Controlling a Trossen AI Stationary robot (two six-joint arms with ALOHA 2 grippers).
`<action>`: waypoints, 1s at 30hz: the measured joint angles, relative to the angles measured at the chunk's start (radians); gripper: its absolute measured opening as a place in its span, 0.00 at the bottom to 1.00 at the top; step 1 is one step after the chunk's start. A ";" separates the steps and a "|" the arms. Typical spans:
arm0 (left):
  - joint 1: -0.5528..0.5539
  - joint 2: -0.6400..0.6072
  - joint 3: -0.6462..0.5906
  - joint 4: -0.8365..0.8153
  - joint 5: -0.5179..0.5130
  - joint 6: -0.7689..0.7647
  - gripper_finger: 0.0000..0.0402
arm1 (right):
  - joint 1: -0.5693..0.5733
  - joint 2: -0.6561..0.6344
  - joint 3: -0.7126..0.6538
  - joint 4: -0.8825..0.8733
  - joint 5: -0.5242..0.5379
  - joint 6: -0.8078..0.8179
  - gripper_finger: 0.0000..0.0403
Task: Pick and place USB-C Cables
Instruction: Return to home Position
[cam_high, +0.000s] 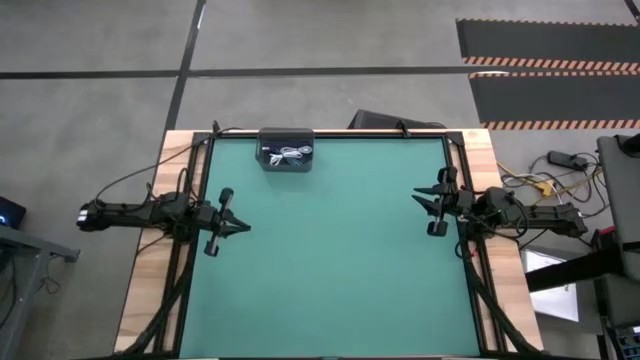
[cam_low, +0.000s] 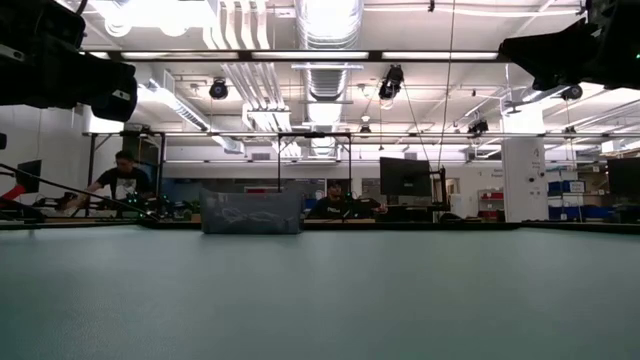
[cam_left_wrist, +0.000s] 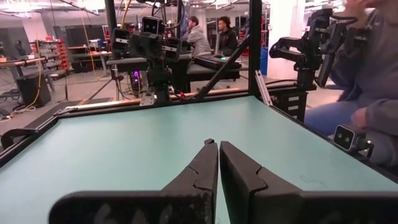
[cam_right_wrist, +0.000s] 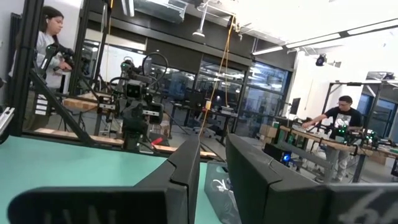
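**Green mat (cam_high: 330, 270), nothing left on it to lift**

No cable shows on the near half of the mat, nor anywhere else on it from overhead. Midway across, the left gripper (cam_high: 245, 225) hangs by the left edge. Its fingers are pressed almost together, with only a hairline gap and nothing between them. Opposite it, by the right edge, the right gripper (cam_high: 420, 200) has its fingers slightly parted, a narrow gap, and it also holds nothing. The two are well apart, tips pointing toward each other across the mat.

At the far edge, near the middle, stands the bin (cam_high: 287, 168). The cables (cam_high: 290, 153) lie inside it, showing as a pale tangle against its dark floor. Beyond the table, the low view shows two people (cam_low: 125, 180) at benches in the room.

The step in hand looks like parking the arms, and most of it seems done. To finish it well, each arm should fold back on its own side with its fingers held above the mat, not dragged along it. Neither should sweep toward the bin, since that could nudge it or hook a loop of cable over the rim. The right gripper could close before it rests.

The count is one mat, one bin, two grippers and two people in the low view. Of the cables, only pale strands can be made out, so I cannot tell how many bundles are in there.
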 joint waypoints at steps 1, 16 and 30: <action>0.000 0.000 0.000 0.000 0.000 0.000 0.00 | 0.000 0.000 0.000 0.000 0.000 0.000 0.17; 0.000 0.000 0.000 0.000 0.000 0.000 0.00 | 0.000 0.000 0.000 0.000 0.000 0.000 0.19; 0.000 0.000 0.000 0.000 0.000 0.000 0.00 | 0.000 0.000 0.000 0.000 0.000 0.000 0.17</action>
